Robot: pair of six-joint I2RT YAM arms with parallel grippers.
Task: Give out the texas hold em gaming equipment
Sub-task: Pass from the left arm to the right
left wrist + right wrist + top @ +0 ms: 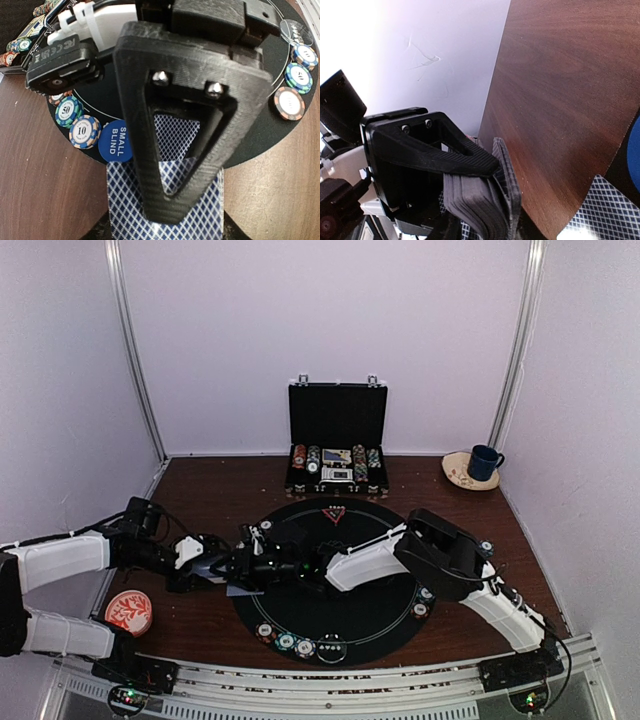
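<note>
1. Dark wood table (pixel 200 490) carries a round black mat (pixel 370 625). Only the top view shows it whole, with the briefcase (pixel 337 415) open at the far edge, a blue mug (pixel 485 462) in the far right corner and a red-and-white dish (pixel 128 611) by the left edge.
2. That view also shows both arms meeting over the mat's left edge: the left gripper (pixel 210 573) comes from the left, and the right gripper (pixel 258 562) is stretched across the mat.
3. It alone shows the red triangle (pixel 335 512) at the mat's far edge, and it also shows chips (pixel 285 642) along the near edge.
4. The left wrist view alone shows the backs of the cards (pixel 122 200), blue with a white diamond lattice, jutting over the mat's edge. 1 finger of the right gripper lies over them. Its other finger is hidden in this view, but that gripper is apart.
5. The right wrist view alone shows the cards edge-on as a thick stack, clamped between the left gripper's fingers (pixel 410 145).
6. Writing can be read in the left wrist view only:
   - "SMALL BLIND" on a blue disc (pixel 116 142) at the mat's edge, just beside the cards.
   - "50" on a teal chip (pixel 67 111).
   - "10" on a blue chip (pixel 84 132) just beside it.
   - "FC" on the right gripper's housing.
   - The chip numbers on the opposite side are too blurred to read.
</note>
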